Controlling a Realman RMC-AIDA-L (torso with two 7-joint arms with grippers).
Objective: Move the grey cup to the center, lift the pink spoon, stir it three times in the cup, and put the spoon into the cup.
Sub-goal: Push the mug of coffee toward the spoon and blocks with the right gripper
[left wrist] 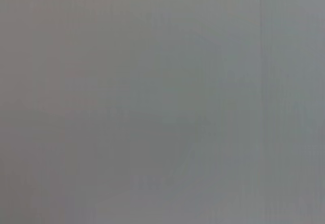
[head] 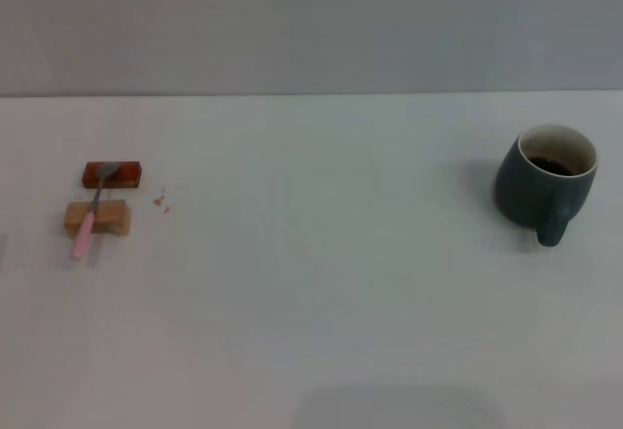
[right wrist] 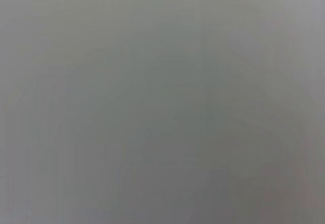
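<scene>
Tabletop [head: 311,303], white, held the grey cup [head: 541,184] upright at far right, handle facing the robot. At far left the pink spoon [head: 91,216] lay across a tan block [head: 97,217], bowl on a reddish-brown block [head: 112,173]. Neither gripper showed, so their finger positions couldn't be told.

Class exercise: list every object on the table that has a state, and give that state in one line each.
grey cup: upright at the table's right side, dark liquid inside, handle toward the camera.
pink spoon: lying across both blocks, bowl on the reddish-brown block, handle over the tan block.
Grippers: neither in view.
</scene>
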